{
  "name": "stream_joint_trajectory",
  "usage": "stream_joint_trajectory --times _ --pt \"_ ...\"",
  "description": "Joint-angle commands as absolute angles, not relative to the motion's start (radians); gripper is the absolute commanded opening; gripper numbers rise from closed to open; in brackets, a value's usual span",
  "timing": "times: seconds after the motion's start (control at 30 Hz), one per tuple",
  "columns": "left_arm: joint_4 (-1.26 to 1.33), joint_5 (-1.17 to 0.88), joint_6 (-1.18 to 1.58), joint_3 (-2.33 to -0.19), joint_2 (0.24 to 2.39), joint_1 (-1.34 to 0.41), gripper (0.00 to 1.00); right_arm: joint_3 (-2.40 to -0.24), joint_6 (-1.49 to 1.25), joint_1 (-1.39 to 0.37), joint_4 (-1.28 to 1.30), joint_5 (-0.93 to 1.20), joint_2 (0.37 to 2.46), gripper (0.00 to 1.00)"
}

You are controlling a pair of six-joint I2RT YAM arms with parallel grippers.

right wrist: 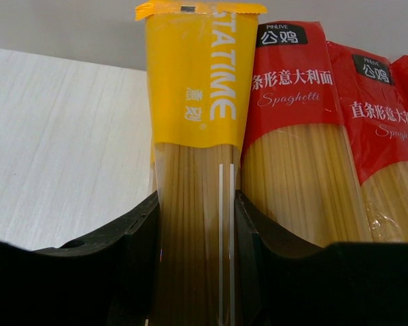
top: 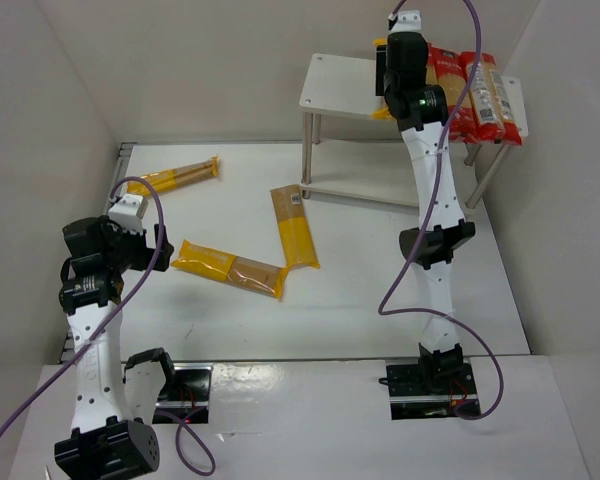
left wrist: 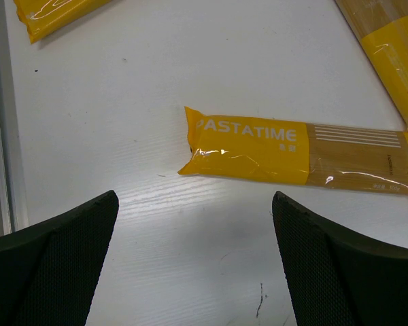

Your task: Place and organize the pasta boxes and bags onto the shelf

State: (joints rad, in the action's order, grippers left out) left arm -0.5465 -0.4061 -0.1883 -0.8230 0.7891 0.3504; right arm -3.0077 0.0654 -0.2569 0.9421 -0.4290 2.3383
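Top view: the right arm (top: 432,180) is reaching over the top board of the shelf (top: 335,85) at the far right of the table (top: 380,290). Red packets (top: 477,95) are lying side by side on the right part of that board. 3 yellow packets (top: 293,228) are lying loose on the table, left of the shelf. The left arm (top: 95,330) is hanging over the near left.

Left wrist view: the left claw (left wrist: 194,198) is hovering with its fingers wide apart, gripping nothing. A flat yellow packet (left wrist: 258,146) is lying just beyond it.

Right wrist view: the right claw (right wrist: 196,204) is clamping a held yellow packet (right wrist: 194,88) by its long sides. It is lining the packet up just left of the red ones, with bare board further left. Whether the packet is resting on the board, I cannot tell.

The step in hand is probably setting this packet onto the top tier. The next move calls for lowering it flat, spreading the fingers and backing out straight. The right finger is sitting tight against the nearest red packet, so it needs to avoid dragging either one.
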Motion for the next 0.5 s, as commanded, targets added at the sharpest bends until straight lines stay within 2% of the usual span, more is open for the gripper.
stream_joint_trajectory --times 0.0,0.47 --pt "-0.522 -0.436 -0.209 -0.844 0.787 0.354 0.99 -3.008 0.069 -0.187 0.947 -0.604 2.249 0.0" --pt "-0.522 -0.436 -0.209 -0.844 0.787 0.354 0.99 -3.019 0.06 -0.123 0.946 -0.626 2.258 0.0"
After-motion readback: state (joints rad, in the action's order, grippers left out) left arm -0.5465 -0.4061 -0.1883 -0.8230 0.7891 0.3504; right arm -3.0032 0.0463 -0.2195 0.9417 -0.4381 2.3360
